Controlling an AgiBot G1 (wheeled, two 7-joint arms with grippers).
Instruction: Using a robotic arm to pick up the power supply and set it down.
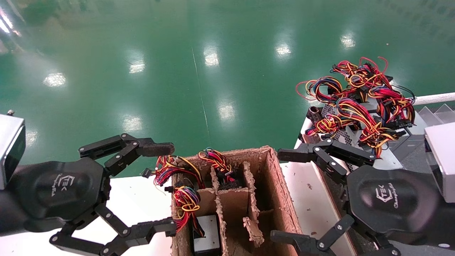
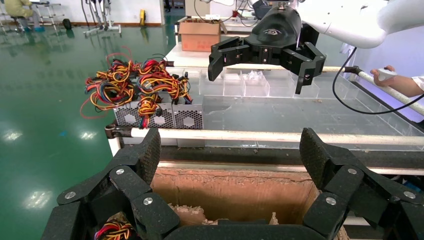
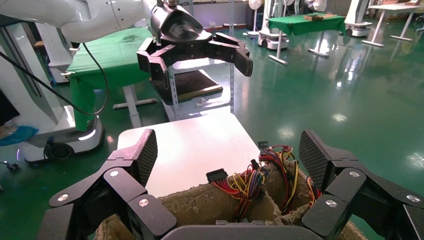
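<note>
A brown cardboard box [image 1: 280,185] with dividers stands on a white table [image 1: 135,192]

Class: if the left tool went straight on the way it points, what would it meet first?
Probably the white tube rail beyond the brown cardboard box; the left tool seems aimed over the box's open top, though depth is unclear.

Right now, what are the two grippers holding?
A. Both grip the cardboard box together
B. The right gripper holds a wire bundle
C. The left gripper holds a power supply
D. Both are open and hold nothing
D: the left gripper and the right gripper hang spread open on either side of the cardboard box, with nothing between their fingers; the power supply lies apart on the rack.
</note>
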